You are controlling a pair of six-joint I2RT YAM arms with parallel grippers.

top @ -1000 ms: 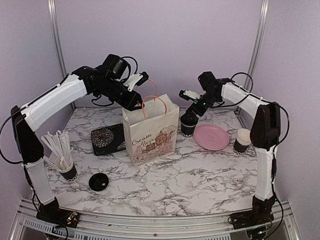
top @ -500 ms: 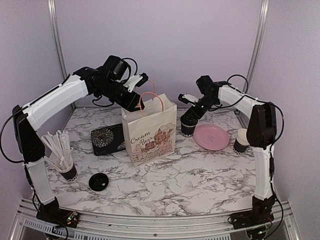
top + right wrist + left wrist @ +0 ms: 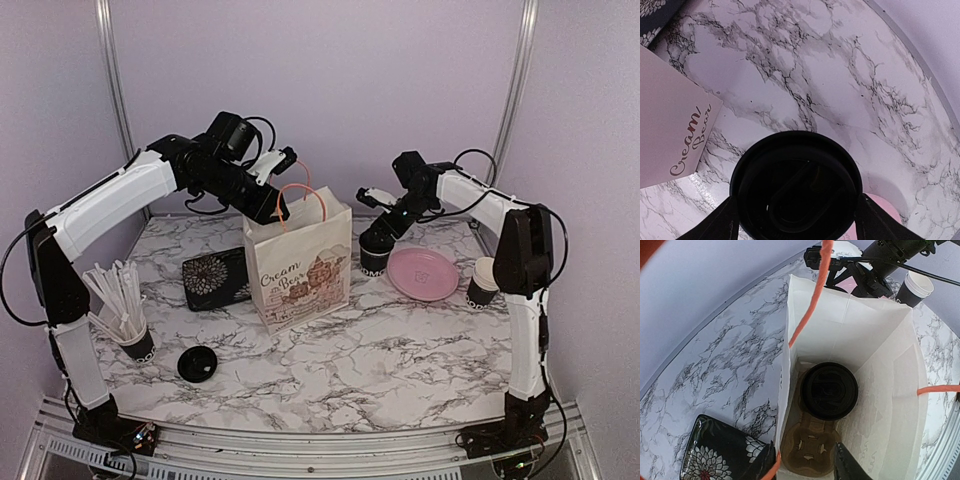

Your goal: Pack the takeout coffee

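A white paper bag [image 3: 300, 268] with orange handles stands mid-table. In the left wrist view it is open, with one lidded black coffee cup [image 3: 829, 390] inside on a brown cardboard carrier [image 3: 810, 452]. My left gripper [image 3: 805, 466] is open over the bag's near end, one finger outside the wall by the orange handle and one inside. My right gripper [image 3: 797, 207] is closing on a second lidded black coffee cup [image 3: 796, 187], right of the bag [image 3: 375, 252] and at table level. A third black cup [image 3: 483, 282] stands open, without a lid, at the far right.
A pink plate [image 3: 424, 274] lies between the second lidded cup and the open cup. A black flower-patterned tray [image 3: 215, 278] lies left of the bag. A black cup of white straws [image 3: 128, 325] and a loose black lid [image 3: 197, 364] are at the front left.
The right arm has shifted slightly, its gripper closing on the cup, which stays in nearly the same spot. The bag's top and handles have settled slightly. The left gripper has barely moved.
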